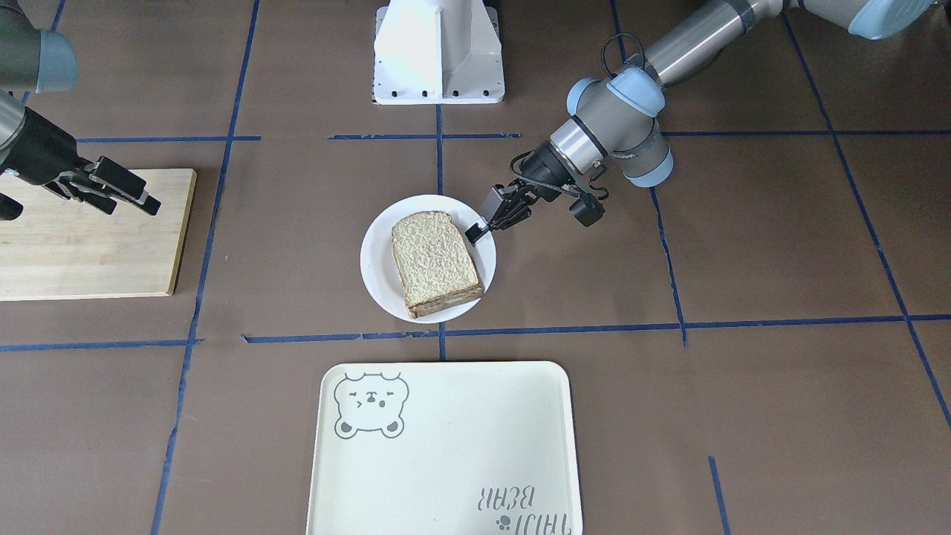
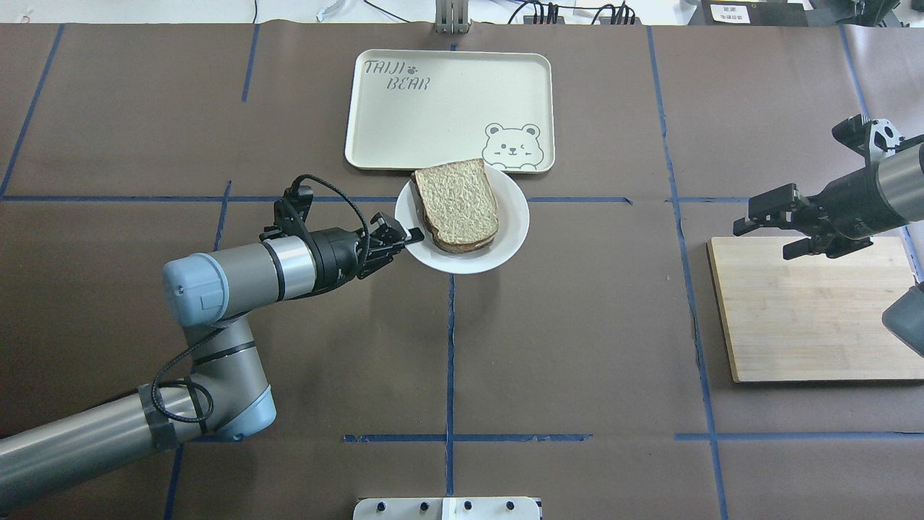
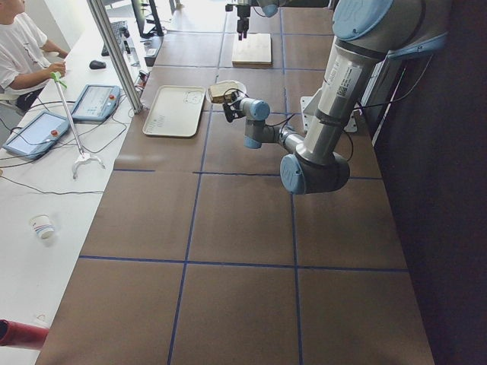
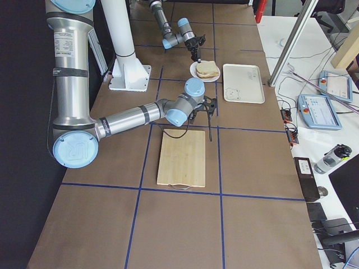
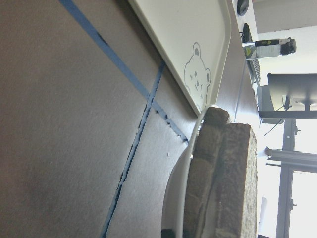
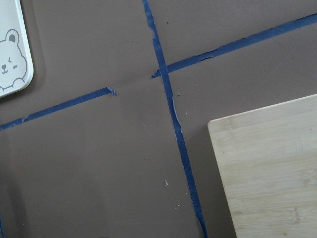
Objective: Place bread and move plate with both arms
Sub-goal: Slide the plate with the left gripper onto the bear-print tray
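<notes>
The tan bread lies on the small white plate at the table's middle; its cut edge shows two layers. They also show in the overhead view as bread on plate. My left gripper is shut on the plate's rim on the robot's left side, and it also shows in the overhead view. There the plate overlaps the tray's near edge and seems slightly raised. The left wrist view shows the bread edge-on. My right gripper is open and empty above the wooden board's corner.
A cream tray with a bear drawing lies just beyond the plate. A wooden cutting board lies on the robot's right. The white pedestal base stands at the robot's edge. Blue tape lines cross the brown table.
</notes>
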